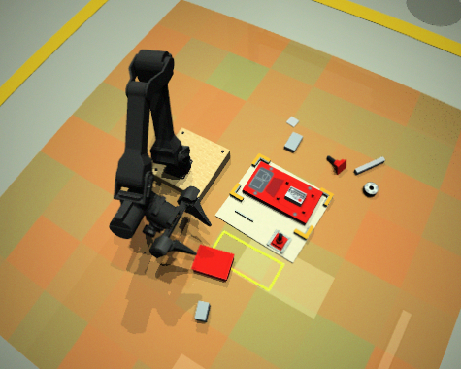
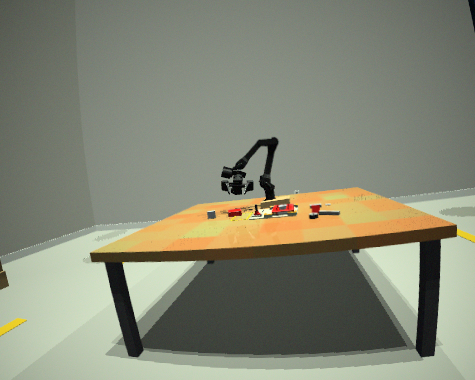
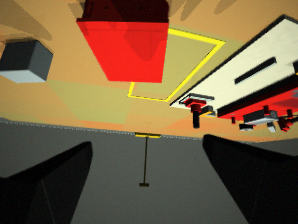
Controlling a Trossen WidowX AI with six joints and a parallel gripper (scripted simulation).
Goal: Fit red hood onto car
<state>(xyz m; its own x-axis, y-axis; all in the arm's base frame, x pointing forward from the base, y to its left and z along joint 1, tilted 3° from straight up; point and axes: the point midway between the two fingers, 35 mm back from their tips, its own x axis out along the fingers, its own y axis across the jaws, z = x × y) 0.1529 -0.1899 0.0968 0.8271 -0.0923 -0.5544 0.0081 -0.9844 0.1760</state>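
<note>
The red hood (image 1: pixel 214 263) (image 2: pixel 234 213) (image 3: pixel 135 50) lies on the table with its flat roof up, overlapping the left end of the yellow outline (image 1: pixel 253 248) (image 3: pixel 197 37). Its corner holes are hidden. My gripper (image 1: pixel 203 239) (image 2: pixel 237 191) (image 3: pixel 149 144) is open and empty, held above the table, clear of the hood. The red chassis (image 1: pixel 290 208) (image 2: pixel 282 209) sits between yellow corner brackets on the cream jig board (image 1: pixel 256 228) (image 3: pixel 260 50). The grey engine block (image 1: pixel 295 195) (image 3: pixel 260 117) is on its deck, with small dark pegs around it.
A red part with a black knob (image 1: pixel 279 240) (image 3: pixel 195 106) stands on the board's near corner. A grey block (image 1: pixel 202 311) (image 2: pixel 211 214) (image 3: pixel 25 75) lies in front of the hood. Beyond the jig lie another grey block (image 1: pixel 293 142), a red stemmed part (image 1: pixel 340 165), a bar (image 1: pixel 369 165) and a ring.
</note>
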